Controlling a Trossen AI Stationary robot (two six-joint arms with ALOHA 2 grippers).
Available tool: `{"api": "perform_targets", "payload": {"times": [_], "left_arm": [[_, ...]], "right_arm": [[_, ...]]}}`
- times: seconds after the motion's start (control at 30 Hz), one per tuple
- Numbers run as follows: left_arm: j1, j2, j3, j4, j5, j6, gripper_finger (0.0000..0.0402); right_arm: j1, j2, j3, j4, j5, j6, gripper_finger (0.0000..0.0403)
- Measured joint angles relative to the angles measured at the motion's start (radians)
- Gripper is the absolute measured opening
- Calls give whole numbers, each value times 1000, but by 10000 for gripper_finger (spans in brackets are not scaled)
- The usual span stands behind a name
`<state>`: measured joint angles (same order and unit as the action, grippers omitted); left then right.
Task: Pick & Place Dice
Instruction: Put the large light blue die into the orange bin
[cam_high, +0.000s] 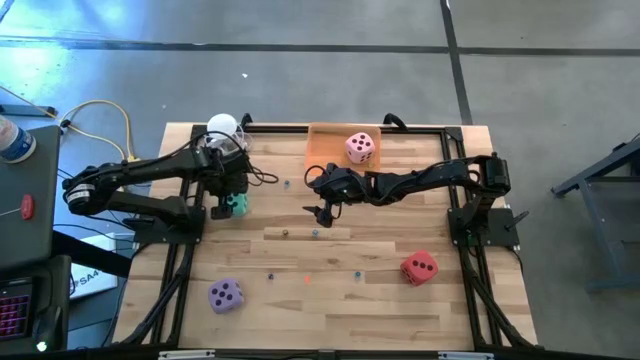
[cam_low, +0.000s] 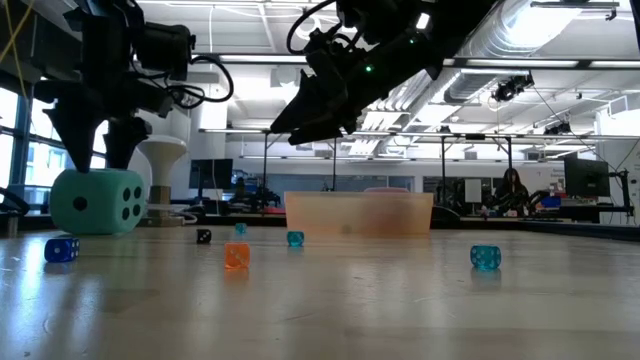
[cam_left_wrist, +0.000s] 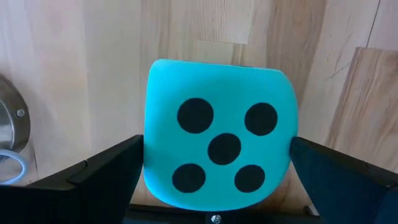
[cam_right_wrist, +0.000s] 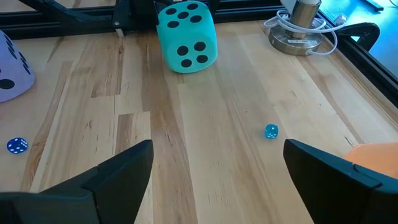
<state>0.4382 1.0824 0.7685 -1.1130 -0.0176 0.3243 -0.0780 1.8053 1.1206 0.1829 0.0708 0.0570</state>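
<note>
Four dice: teal die (cam_left_wrist: 221, 149) far left on table, between the wide-open fingers of left gripper (cam_high: 232, 205), likely soft, light foam; squeeze flat opposite sides. Right gripper (cam_high: 322, 212) open, empty, mid-table.

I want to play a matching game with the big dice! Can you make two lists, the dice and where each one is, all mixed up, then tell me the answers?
Dice:
1. pink die
2. teal die
3. purple die
4. red die

Places:
A. near the table's front edge, on the left arm's side
B. inside the orange tray
C. between the open fingers of the left gripper
D. on the bare wood on the right arm's side

Pairs: 1-B, 2-C, 3-A, 4-D
</note>
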Motion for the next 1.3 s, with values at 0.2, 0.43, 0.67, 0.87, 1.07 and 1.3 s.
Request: {"api": "perform_targets", "payload": {"times": [0.2, 0.43, 0.67, 0.87, 1.07, 1.3], "left_arm": [[0, -8, 0, 3, -19, 5, 389], [0, -50, 0, 32, -75, 22, 389], [0, -93, 0, 19, -71, 17, 389], [0, -93, 0, 10, -67, -61, 389], [0, -56, 0, 13, -40, -74, 389], [0, -22, 0, 20, -31, -75, 389]], "right_arm": [[0, 0, 0, 0, 0, 0, 353], [0, 0, 0, 6, 0, 0, 353], [0, 0, 0, 8, 0, 0, 353], [0, 0, 0, 8, 0, 0, 353], [0, 0, 0, 8, 0, 0, 353], [0, 0, 0, 8, 0, 4, 353]]}}
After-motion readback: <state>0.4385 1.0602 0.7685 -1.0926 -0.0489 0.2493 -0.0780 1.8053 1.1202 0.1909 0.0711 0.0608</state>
